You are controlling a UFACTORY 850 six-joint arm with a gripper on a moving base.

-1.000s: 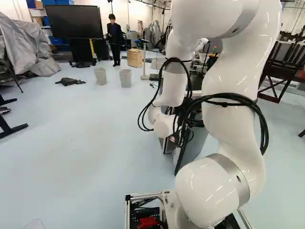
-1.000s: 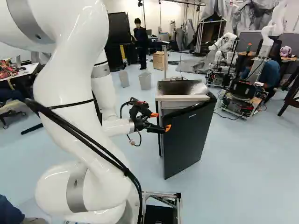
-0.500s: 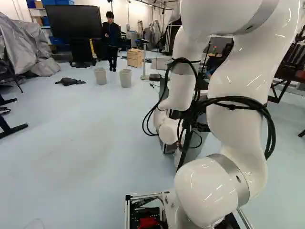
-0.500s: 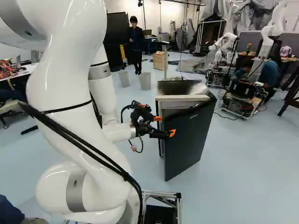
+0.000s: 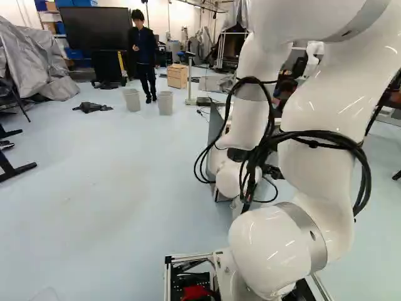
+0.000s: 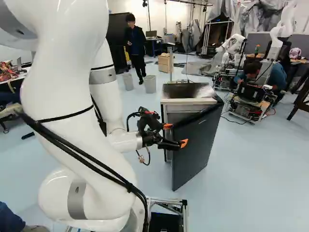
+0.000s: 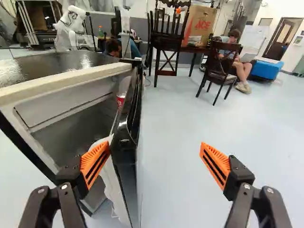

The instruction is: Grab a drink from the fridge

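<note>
Right base view: you have the gripper [image 6: 175, 135] at the door [image 6: 195, 157] of the fridge [image 6: 188, 90], which stands ajar. Wrist view: your gripper [image 7: 154, 156] is wide open, its 2 orange pads [image 7: 95, 164] well apart. The door edge runs between them, close beside 1 pad; the other is well off the door's outer face. Your drink, a red can [image 7: 120, 99] (partly hidden by the door), sits ahead of the gripper, at the door's inner side. Left base view: your arm [image 5: 316, 144] covers much of the fridge.
</note>
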